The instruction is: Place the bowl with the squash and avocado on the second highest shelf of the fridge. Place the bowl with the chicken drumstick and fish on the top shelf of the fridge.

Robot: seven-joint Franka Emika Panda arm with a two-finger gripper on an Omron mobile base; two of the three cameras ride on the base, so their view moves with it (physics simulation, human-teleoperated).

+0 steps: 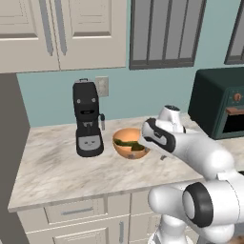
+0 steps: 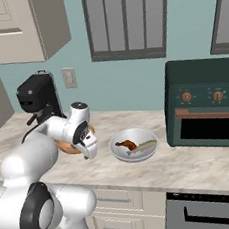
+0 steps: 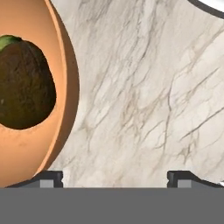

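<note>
The orange-tan bowl with the squash and avocado [image 1: 125, 148] stands on the marble counter beside the coffee machine. The dark green squash [image 1: 125, 142] lies across it. In the hand view the brown avocado [image 3: 24, 85] rests inside the bowl [image 3: 65, 100]. My gripper [image 3: 114, 178] hangs open just above the bowl's right rim, with one fingertip [image 3: 50, 177] at the rim and the other over bare counter. To the right, the white bowl [image 2: 136, 154] carries the chicken drumstick [image 2: 125, 145] and the fish [image 2: 145, 145]. My gripper [image 2: 90, 154] is between both bowls. The fridge and its shelves are out of view.
A black coffee machine [image 1: 87, 119] stands at the back left of the counter [image 1: 57, 171]. A dark green toaster oven [image 2: 206, 103] sits on the right. Wall cabinets [image 1: 62, 33] hang above, and drawers run under the counter edge.
</note>
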